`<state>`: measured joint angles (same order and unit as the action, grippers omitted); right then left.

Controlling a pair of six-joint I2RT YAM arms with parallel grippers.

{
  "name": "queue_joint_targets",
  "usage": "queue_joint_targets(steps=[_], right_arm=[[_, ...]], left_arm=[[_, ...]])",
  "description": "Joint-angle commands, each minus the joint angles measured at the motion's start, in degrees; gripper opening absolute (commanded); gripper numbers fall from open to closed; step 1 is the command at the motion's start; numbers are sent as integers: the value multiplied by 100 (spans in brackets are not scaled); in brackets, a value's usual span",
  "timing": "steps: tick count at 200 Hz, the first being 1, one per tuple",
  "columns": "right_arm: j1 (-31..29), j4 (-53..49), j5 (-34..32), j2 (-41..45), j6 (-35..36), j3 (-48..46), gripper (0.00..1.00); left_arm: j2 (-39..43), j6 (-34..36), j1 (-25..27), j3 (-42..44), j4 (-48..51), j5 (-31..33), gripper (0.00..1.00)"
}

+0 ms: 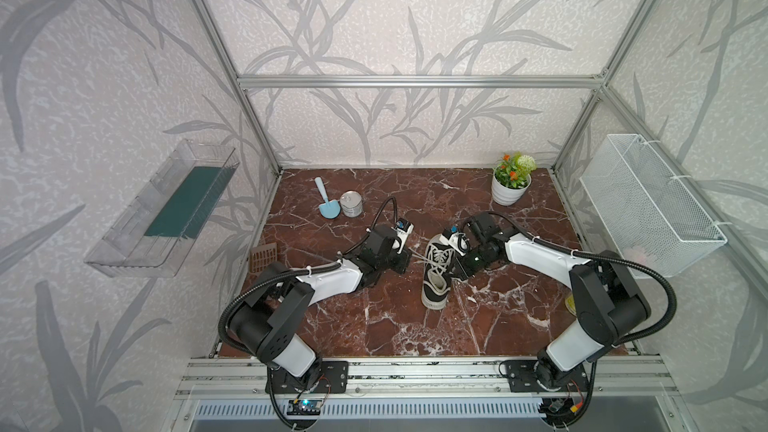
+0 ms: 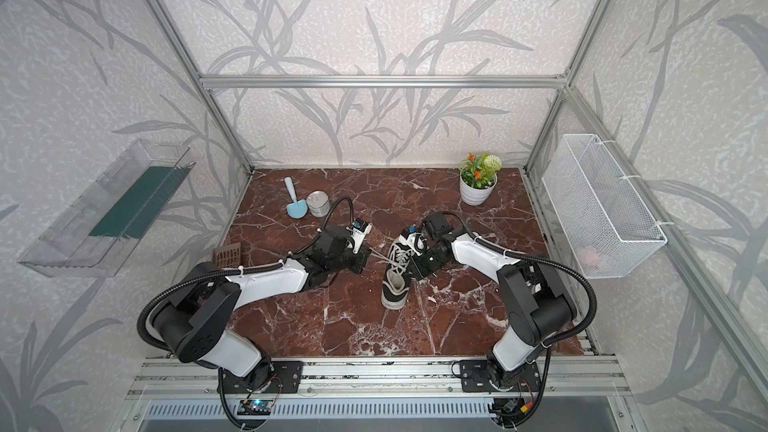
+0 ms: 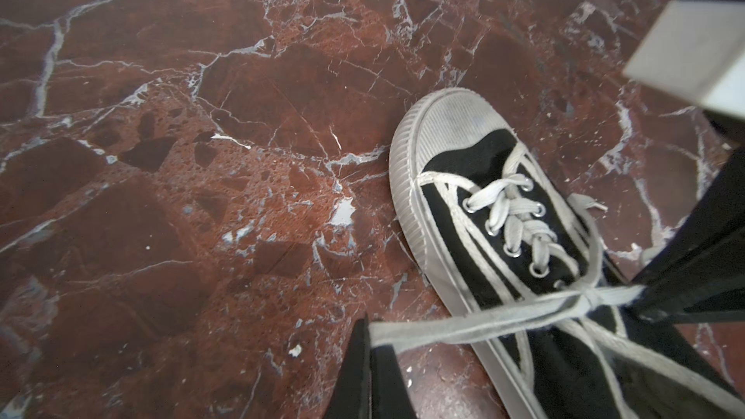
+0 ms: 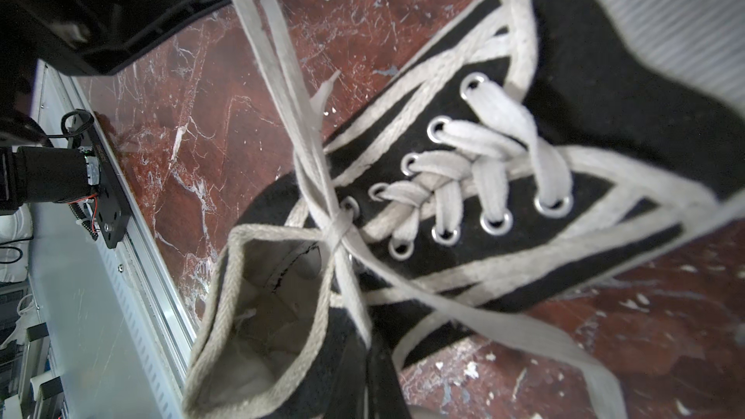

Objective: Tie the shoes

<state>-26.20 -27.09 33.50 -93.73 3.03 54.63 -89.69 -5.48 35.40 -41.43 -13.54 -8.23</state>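
In a top view, the black sneaker [image 1: 435, 280] stands mid-table on the red marble tabletop [image 1: 374, 326], toe toward the far edge, between my two arms; the left gripper [image 1: 409, 261] hangs just beside its left flank, the right gripper [image 1: 458, 274] against its right. Left wrist view: my left jaws are clenched on a doubled strand of the white laces [image 3: 463, 326], stretched taut to a knot at the top eyelets. Right wrist view: the right jaws, dark and partly hidden at the collar, pinch a strand running from that knot

1x shoe [image 1: 432, 288], 1x can [image 1: 351, 204], 1x scoop [image 1: 327, 206], 1x plant [image 1: 511, 182], 1x basket [image 1: 648, 205], 1x clear bin [image 1: 124, 222]
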Motion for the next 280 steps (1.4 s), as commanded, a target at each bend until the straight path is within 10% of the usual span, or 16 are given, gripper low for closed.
queue_joint_targets(steps=[1,122,169,212,252,280], right_arm=[[0,-297,-115,8,34,12,0],[14,-266,32,122,-117,17,1],[96,-234,148,426,-328,19,48],[268,-557,31,794,-334,55,55],[402,-730,-79,1134,-268,-40,58],[413,-785,-167,1327,-300,-108,60]], left_arm=[[186,471,15,-233,436,711,0],[201,516,74,-369,901,626,0],[545,210,65,2,553,706,38],[865,266,46,234,935,864,46],[1247,294,21,668,704,577,98],[1455,311,-46,872,492,-45,99]])
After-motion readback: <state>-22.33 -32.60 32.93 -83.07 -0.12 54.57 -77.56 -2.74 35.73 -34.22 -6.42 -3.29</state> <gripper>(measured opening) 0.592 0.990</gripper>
